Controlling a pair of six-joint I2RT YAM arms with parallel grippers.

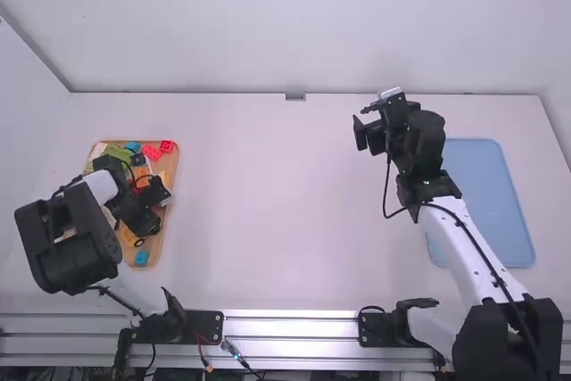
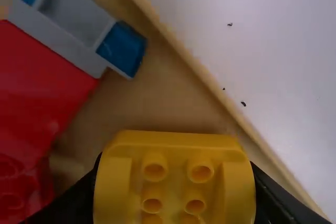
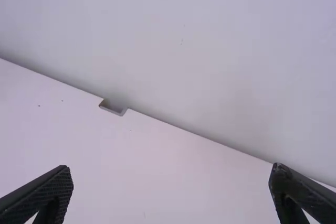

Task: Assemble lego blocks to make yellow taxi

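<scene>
While the left gripper [image 1: 155, 210] pinches one yellow lego block [image 2: 175, 153], the right gripper [image 1: 359, 128] has two fingers spread

And the left arm [image 1: 76, 238] hid part of the tray [image 1: 171, 167] — while the yellow block [image 2: 174, 182] ran off the left wrist view's bottom!

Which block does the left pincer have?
The yellow block, hollow tubes showing, between the left pincer's fingers; the red block and blue block lie on the wooden tray.
</scene>
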